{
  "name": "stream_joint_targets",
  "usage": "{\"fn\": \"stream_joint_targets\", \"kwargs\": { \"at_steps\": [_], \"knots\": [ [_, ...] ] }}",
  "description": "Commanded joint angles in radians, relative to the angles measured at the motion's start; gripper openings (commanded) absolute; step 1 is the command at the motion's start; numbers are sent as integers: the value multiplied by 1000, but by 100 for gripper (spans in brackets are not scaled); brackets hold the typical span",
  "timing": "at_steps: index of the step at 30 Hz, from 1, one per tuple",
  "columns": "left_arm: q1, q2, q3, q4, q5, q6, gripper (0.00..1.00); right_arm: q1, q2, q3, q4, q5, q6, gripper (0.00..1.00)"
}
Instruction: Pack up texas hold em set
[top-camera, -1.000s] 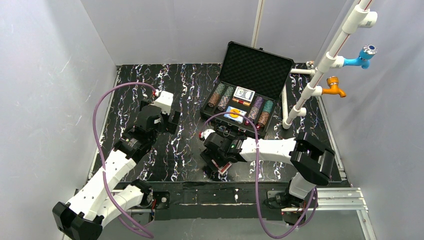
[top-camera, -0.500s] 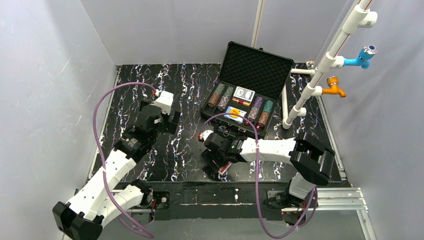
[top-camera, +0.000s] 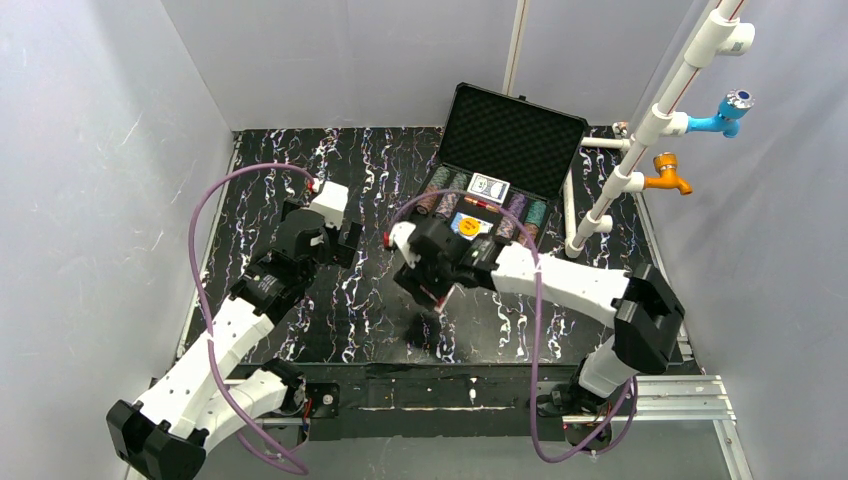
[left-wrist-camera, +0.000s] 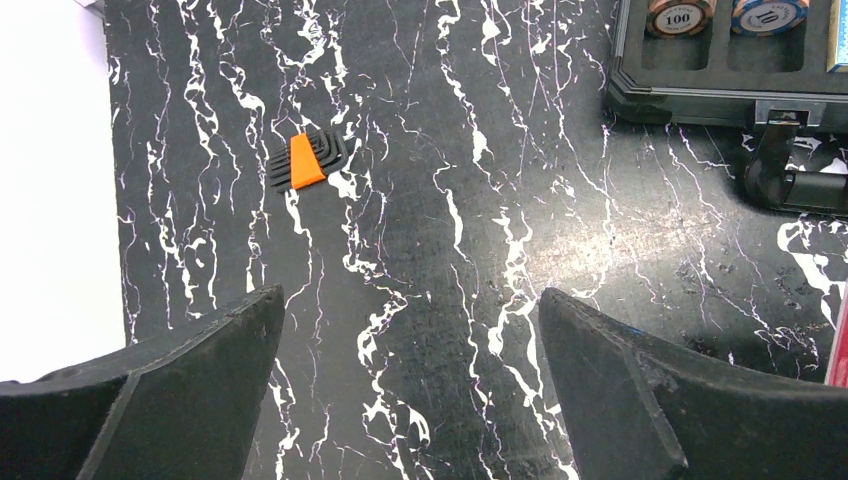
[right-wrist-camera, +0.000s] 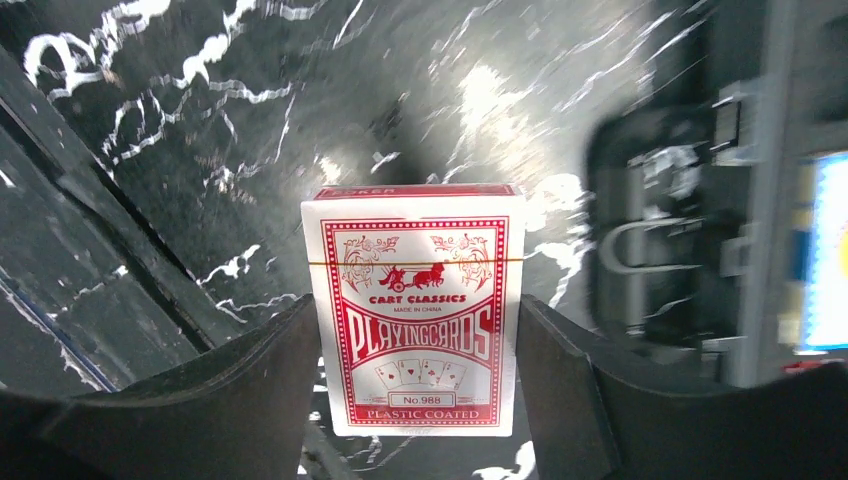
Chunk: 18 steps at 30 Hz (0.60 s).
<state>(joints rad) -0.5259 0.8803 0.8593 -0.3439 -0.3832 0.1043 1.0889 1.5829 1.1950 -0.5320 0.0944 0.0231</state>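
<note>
Right wrist view is showing the red card deck (right-wrist-camera: 415, 300) standing upright between the fingers (right-wrist-camera: 250, 400) of my right gripper (top-camera: 432, 290). They are pinching it on its two long edges, so that gripper is gripping the deck and holding it above the bench (top-camera: 300, 180), just near and left of the black case (top-camera: 512, 135).

The case is lying open at the far right of the bench with its foam lid leaning away from me. Rows of poker chips (top-camera: 440, 200) are filling the outer slots, and a blue deck (top-camera: 468, 224) with an orange disc (top-camera: 470, 222) on it is sitting in the middle column. I am judging this step as carrying the red deck to a middle slot, though from above I cannot tell which slot is free.

To do it well, I am planning to bring the deck in high over the near wall and its latch (right-wrist-camera: 640, 250), line its long side up with the slot, lower it flat, and release only once it is seated, staying clear of the chip stacks.

My left gripper (left-wrist-camera: 410, 400) is hanging wide open and empty over bare bench at the left, well apart from the case, with a hex key set (left-wrist-camera: 305, 160) lying beyond it.
</note>
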Motion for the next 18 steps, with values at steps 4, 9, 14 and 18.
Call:
{"fn": "stream_joint_targets", "kwargs": {
  "at_steps": [4,9,14,18],
  "knots": [
    [-3,31,-7,34,5,-46,99,-144,-53,291,-144,-54,-246,30],
    [-3,74,-18,76,49,-96,99,-216,36,502,-343,-117,-389,36],
    [-4,124,14,47,16,-145,99,-283,67,587,-392,-99,-453,36],
    [-3,99,-12,67,21,-134,99,-354,72,610,-385,-150,-481,34]
  ]
}}
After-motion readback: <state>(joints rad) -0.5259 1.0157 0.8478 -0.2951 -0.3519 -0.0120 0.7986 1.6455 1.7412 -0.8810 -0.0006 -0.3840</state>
